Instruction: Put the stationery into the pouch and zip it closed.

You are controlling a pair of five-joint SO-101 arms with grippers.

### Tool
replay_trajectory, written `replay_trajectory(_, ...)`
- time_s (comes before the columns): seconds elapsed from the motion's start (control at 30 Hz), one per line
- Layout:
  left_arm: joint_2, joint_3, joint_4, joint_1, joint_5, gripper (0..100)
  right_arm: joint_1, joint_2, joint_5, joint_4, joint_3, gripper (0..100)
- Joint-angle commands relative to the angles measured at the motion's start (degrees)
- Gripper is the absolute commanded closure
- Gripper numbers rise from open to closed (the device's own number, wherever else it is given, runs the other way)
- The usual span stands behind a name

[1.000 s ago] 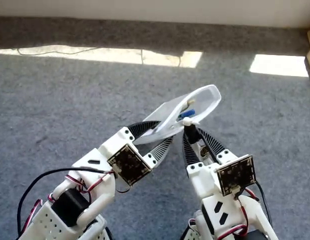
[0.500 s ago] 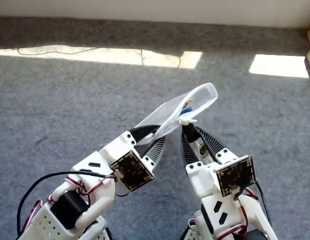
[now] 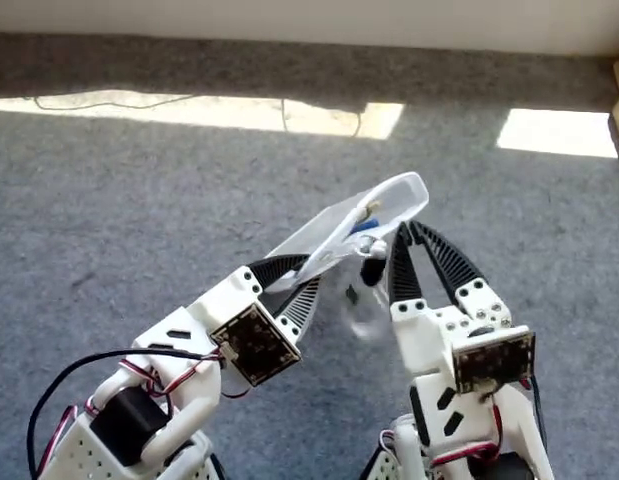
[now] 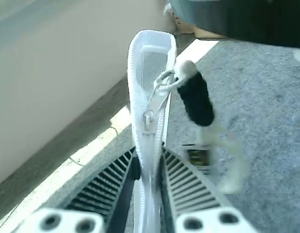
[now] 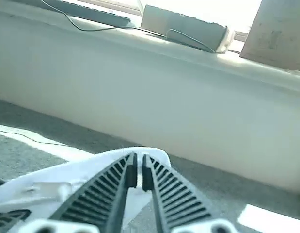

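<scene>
Right, the pouch (image 3: pixel 354 222) is up in the air above the grey carpet (image 3: pixel 139 220), slanting upward away from the arms. Its lower end is clamped in my left pincer (image 4: pixel 149 160), whose two ribbed fingers press on either side of the zip edge. Through the clear side I make out a blue item (image 3: pixel 370 226) and something pale beside it. A black zip tag (image 4: pixel 196 99) with a white bead hangs loose from the slider, beside the pouch. My right pincer (image 3: pixel 401 233) has its fingers drawn almost together, with only a thin slit between them and nothing in it. Its tips sit just beside the pouch's upper end.
</scene>
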Motion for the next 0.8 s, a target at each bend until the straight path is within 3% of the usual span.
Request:
replay_trajectory(0.0,0.0,-1.5,1.8,-3.6,-0.4,100,3.6,5.8,0.4,-2.5,-0.6,99.4)
replay_trajectory(0.17,0.0,-1.5,2.1,-3.5,-0.4,100,5.1,8.0,0.4,-0.2,-0.7,99.1)
replay_trajectory(0.4,0.0,-1.5,2.1,-3.7,-0.4,100,-0.4,8.0,-3.9,16.9,-10.3,89.9)
replay_trajectory(0.57,0.0,-1.5,2.0,-3.6,-0.3,100,-10.2,8.0,-5.7,24.9,-14.5,87.0)
replay_trajectory(0.77,0.0,-1.5,2.0,-3.4,-0.3,100,-21.3,8.4,-5.8,24.3,-14.0,86.8)
